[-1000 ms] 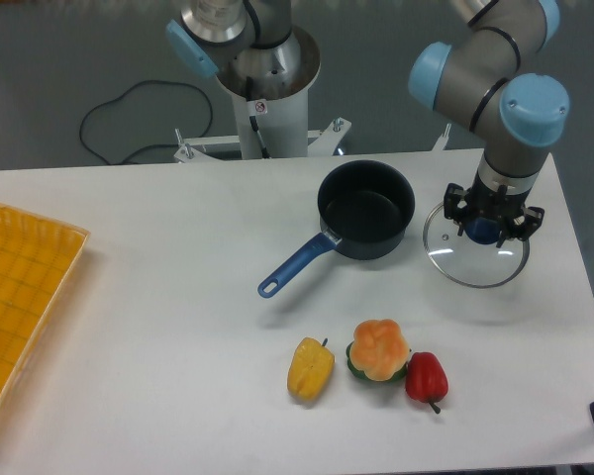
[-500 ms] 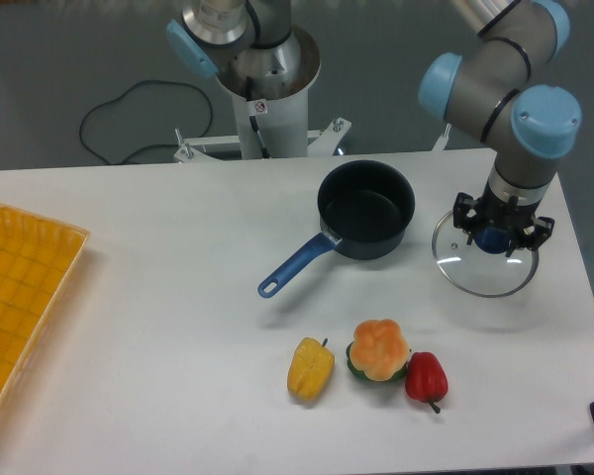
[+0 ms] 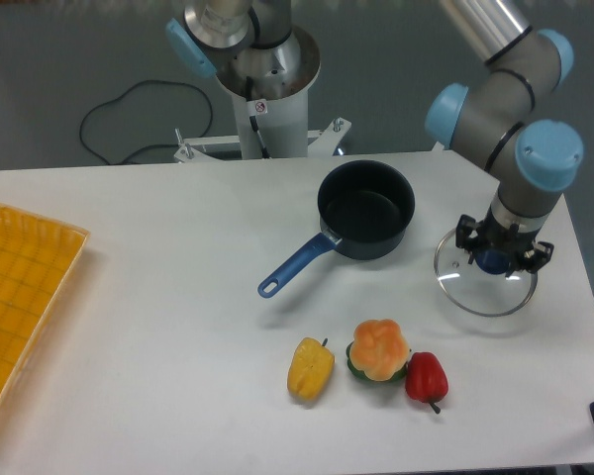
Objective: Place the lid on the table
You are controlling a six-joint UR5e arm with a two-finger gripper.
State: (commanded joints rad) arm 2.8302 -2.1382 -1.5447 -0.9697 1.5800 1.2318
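Observation:
The round clear glass lid (image 3: 483, 288) with a metal rim sits low at the right side of the white table (image 3: 178, 297), at or just above its surface. My gripper (image 3: 496, 259) points straight down over the lid's centre and is shut on its blue knob. The dark blue saucepan (image 3: 364, 212) stands open to the left of the lid, its blue handle pointing toward the front left.
A yellow pepper (image 3: 311, 368), an orange-and-green pepper (image 3: 378, 349) and a red pepper (image 3: 426, 377) lie in a row in front of the saucepan. A yellow gridded tray (image 3: 20, 297) is at the left edge. A second robot base (image 3: 267, 69) stands behind the table.
My gripper has carried the lid a little to the right and down toward the table. The saucepan and peppers have not moved.

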